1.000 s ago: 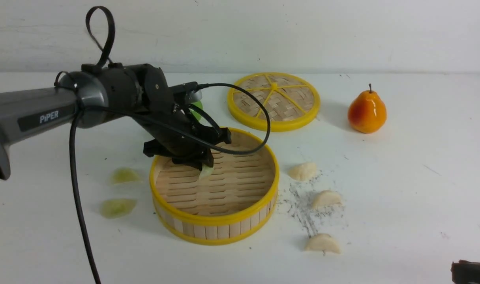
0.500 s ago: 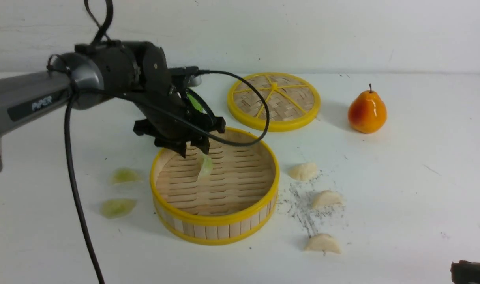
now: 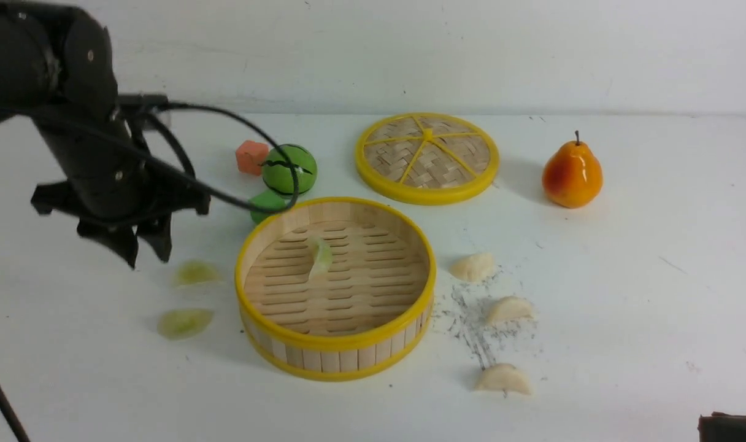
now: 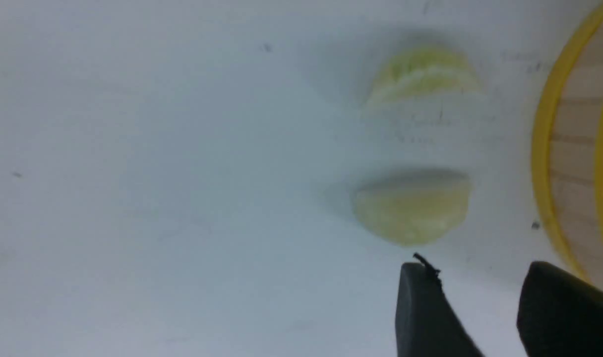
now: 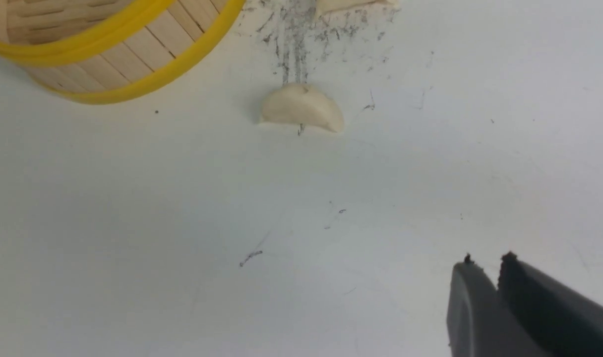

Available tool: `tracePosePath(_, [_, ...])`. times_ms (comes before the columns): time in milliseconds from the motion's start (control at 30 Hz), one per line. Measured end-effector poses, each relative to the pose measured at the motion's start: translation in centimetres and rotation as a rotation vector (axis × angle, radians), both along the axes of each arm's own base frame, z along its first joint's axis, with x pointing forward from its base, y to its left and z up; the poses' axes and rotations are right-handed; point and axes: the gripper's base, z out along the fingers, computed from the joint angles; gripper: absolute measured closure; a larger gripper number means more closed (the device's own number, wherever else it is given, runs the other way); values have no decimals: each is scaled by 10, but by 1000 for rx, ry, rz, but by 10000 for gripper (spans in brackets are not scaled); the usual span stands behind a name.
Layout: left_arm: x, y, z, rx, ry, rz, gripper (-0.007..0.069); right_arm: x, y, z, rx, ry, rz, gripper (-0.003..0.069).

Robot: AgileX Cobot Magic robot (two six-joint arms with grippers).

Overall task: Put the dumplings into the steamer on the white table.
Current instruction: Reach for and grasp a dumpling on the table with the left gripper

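steamer (image 3: 336,344) near green dumplings (image 3: 185,323) | left tool (image 3: 145,255) apart, open

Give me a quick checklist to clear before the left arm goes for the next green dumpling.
1. Left gripper empty and open: ok, bare gap between the fingertips.
2. Green dumpling already in the steamer released: ok, it lies on the slats with no finger on it.
3. Next target in view: ok, two green dumplings lie on the white table beside the steamer.
4. Steamer uncovered: ok, the woven lid lies behind it.
5. Right gripper away from the steamer: ok, near the front view's right corner.
6. Fingertips low enough to grasp: not ok, they look above the table, touching neither dumpling.
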Motion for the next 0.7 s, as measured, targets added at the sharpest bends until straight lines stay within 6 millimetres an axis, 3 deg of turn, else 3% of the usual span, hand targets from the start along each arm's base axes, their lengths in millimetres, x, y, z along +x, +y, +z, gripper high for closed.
tracePosePath(167, [-9,-3,-36,-21,-6,-69,345,0,1,0,-15,-7,23,576])
tracePosePath(433, [-3,-3,-46,24,-74,-204,221,-1,2,0,-4,-4,39,573])
tracePosePath(700, [3,-4,-77,73,-5,-388,204,-1,2,0,-3,-2,40,565])
